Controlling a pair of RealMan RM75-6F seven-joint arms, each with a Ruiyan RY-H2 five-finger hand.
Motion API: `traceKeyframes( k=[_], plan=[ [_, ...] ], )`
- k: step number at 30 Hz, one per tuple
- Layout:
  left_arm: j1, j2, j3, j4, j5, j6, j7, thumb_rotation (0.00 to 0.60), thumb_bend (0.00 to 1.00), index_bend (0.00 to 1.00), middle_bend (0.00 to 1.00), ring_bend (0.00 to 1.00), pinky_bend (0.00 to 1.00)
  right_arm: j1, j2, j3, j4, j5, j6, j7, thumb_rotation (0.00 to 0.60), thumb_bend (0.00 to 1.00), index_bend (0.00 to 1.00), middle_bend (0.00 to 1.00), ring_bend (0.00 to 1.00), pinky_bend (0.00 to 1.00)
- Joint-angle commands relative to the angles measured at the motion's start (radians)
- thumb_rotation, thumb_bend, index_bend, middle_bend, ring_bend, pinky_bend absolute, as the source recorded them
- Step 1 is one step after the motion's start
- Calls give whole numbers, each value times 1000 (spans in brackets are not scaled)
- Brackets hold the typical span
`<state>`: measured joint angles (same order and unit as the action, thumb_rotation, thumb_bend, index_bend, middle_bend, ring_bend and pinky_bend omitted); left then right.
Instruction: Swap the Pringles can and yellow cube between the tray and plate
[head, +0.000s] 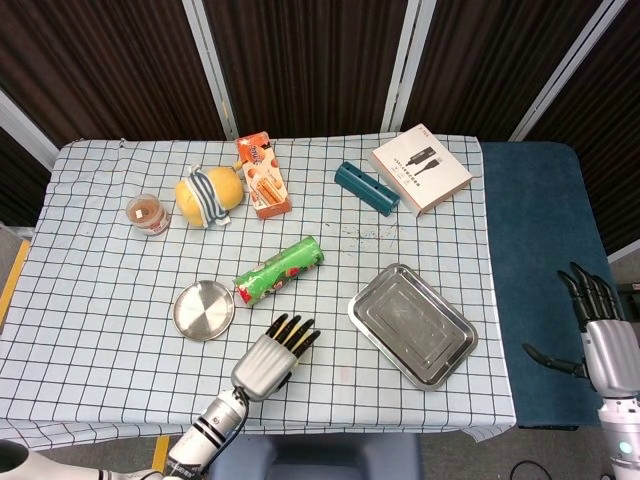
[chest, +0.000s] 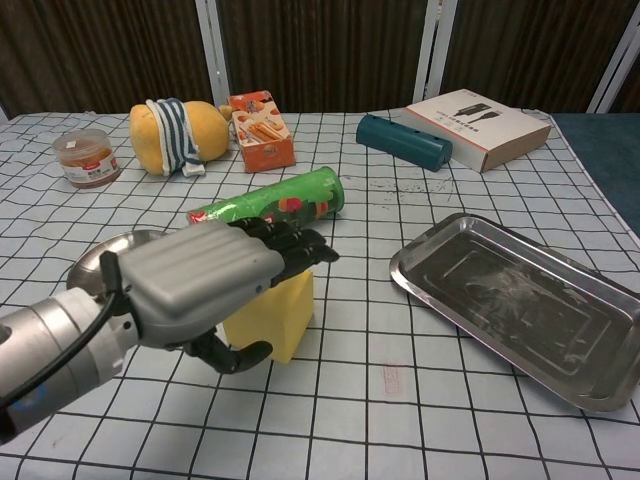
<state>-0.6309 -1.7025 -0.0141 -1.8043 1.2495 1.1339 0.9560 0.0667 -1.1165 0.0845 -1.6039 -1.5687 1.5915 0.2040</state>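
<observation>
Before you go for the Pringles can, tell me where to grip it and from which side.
Grip the Pringles can around its middle, coming from above. It lies on its side on the checkered cloth, so its rounded length faces up. Its cap end lies close to the plate, so the middle leaves the fingers more room.

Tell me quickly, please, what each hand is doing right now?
Left hand: opening to release the yellow cube, which sits on the table.
Right hand: open, holding nothing, off to the side of the table.
</observation>
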Motion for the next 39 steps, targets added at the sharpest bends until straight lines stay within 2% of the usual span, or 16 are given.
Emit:
traceKeyframes(
  k=[1, 8, 12, 17, 26, 35, 39],
  plan=[
    [-3, 56, -10, -65, -14, 4, 6, 600, 374, 0, 0, 0, 95, -1, 2, -1, -1, -2, 0, 2, 600, 65, 0, 0, 0, 0],
    [-36, 159, -123, -146, -30, 26, -38, 600, 370, 0, 0, 0, 77, -7, 1, -2, 1, -8, 10, 4, 600, 64, 0, 0, 0, 0],
    [-86, 151, -193, -107, -63, 7, -41, 600, 370, 0, 0, 0, 73, -7, 5, -7, -2, -10, 5, -8, 600, 64, 0, 0, 0, 0],
    [-157, 111, -249, -49, -202, -35, -3, 600, 369, 0, 0, 0, 73, -6, 8, -14, -3, -21, -1, -22, 600, 64, 0, 0, 0, 0],
    [-297, 5, -292, 101, -499, -79, 90, 600, 370, 0, 0, 0, 73, -3, 8, -19, 3, -33, -6, -22, 600, 64, 0, 0, 0, 0],
    [-390, -71, -287, 230, -664, -92, 105, 600, 370, 0, 0, 0, 73, 0, 27, -33, 3, -53, -14, 21, 600, 64, 0, 0, 0, 0],
    [-416, -111, -278, 312, -681, -88, 93, 600, 368, 0, 0, 0, 73, 1, 33, -37, 8, -60, -13, 39, 600, 65, 0, 0, 0, 0]
  ],
)
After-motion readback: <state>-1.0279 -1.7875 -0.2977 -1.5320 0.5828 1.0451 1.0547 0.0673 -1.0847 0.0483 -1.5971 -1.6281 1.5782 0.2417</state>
